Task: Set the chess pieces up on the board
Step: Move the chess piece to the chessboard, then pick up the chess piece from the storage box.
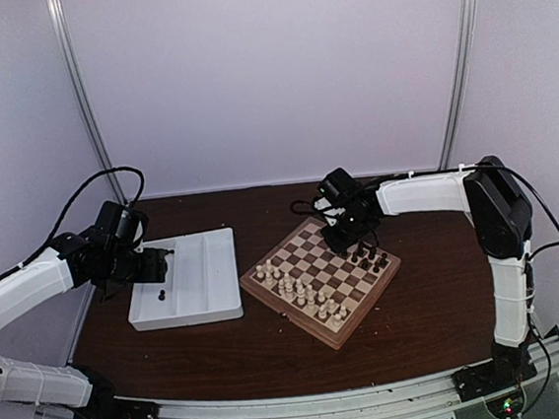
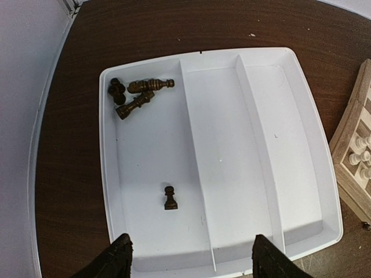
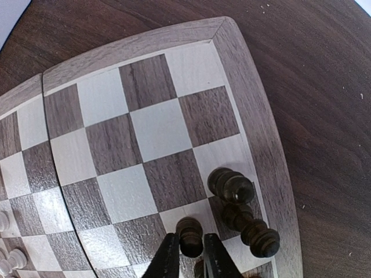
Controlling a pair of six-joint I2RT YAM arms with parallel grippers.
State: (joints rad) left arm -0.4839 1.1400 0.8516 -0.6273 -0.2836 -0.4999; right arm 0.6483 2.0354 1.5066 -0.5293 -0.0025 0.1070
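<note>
The board (image 1: 267,282) lies at table centre, with dark chess pieces (image 1: 368,257) clustered at its right side. My right gripper (image 1: 346,235) is down over that cluster. In the right wrist view it (image 3: 191,246) is shut on a dark pawn (image 3: 190,231) that stands on a light square, beside three other dark pieces (image 3: 232,185) near the rim (image 3: 255,116). My left gripper (image 2: 194,260) hangs open over the white tray (image 2: 232,145). A dark pawn (image 2: 170,198) lies on its side in the tray's left compartment. Several dark pieces (image 2: 139,95) lie toppled at the far end.
Cream-white pieces (image 1: 302,291) fill the board's near-left side and also show in the left wrist view (image 2: 360,150). The white tray (image 1: 192,277) sits left of the board; its middle and right compartments hold nothing. Dark brown table (image 1: 427,304) surrounds both.
</note>
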